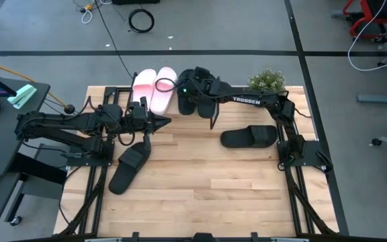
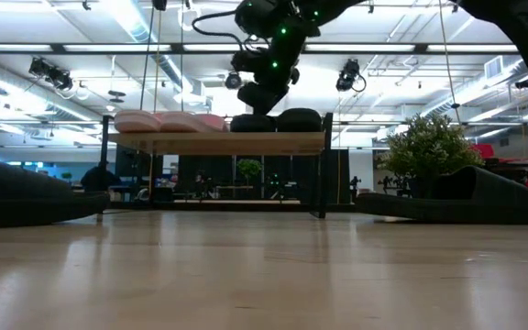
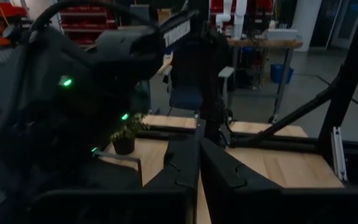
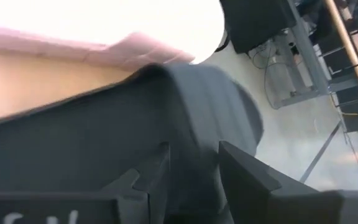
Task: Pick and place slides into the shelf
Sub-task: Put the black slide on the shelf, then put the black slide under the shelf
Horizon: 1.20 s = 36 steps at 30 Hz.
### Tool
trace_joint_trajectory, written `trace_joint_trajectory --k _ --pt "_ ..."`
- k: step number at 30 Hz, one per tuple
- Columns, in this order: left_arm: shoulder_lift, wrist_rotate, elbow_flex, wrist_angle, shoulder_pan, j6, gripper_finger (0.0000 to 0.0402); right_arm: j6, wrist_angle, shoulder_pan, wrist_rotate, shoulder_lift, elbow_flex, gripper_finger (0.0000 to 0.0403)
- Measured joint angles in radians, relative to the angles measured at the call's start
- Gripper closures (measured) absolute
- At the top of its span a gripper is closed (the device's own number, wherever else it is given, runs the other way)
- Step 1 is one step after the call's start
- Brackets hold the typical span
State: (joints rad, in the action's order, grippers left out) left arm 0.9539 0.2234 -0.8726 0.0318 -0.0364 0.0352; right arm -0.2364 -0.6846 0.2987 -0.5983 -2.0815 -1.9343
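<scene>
Right gripper [image 1: 188,88] over shelf [image 2: 218,142], black slide [image 4: 185,106] between fingers

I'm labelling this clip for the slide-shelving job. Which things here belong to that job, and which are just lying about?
Belongs to the job:
- pink slides on the shelf
- black slides on the shelf, under the right gripper
- black slide near the left arm
- black slide near the right arm
- left gripper, fingers shut

Just lying about:
- potted plant
- cable coil on the floor

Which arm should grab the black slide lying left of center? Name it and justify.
Left. The left gripper is closer to that black slide, while the right gripper is busy over the shelf.
</scene>
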Motion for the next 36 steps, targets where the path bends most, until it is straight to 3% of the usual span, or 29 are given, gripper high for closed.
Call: trace_joint_trajectory --k 12,17,20,25,29,31,36 --pt "0.001 -0.002 0.000 -0.141 -0.006 0.016 0.0387 0.332 -0.459 -0.218 0.022 0.099 0.000 0.0277" --pt "0.000 -0.029 0.000 -0.324 -0.050 0.060 0.0370 0.555 -0.681 -0.339 0.147 0.151 0.000 0.0281" --pt "0.000 -0.094 0.000 -0.456 -0.093 0.064 0.0368 0.600 -0.757 -0.427 0.170 0.174 0.000 0.0281" --pt "0.003 -0.123 0.000 -0.716 -0.186 0.042 0.0382 0.606 -0.711 -0.582 0.168 0.205 0.055 0.0281" --pt "0.003 -0.124 0.000 -0.884 -0.285 0.185 0.0392 0.658 -0.664 -0.701 0.172 0.204 0.140 0.0282" --pt "0.003 -0.127 0.000 -0.929 -0.345 0.270 0.0393 0.688 -0.630 -0.747 0.170 0.204 0.197 0.0283" --pt "0.024 -0.126 0.001 -0.958 -0.476 0.306 0.0388 0.743 -0.517 -0.810 0.143 0.206 0.333 0.0282"
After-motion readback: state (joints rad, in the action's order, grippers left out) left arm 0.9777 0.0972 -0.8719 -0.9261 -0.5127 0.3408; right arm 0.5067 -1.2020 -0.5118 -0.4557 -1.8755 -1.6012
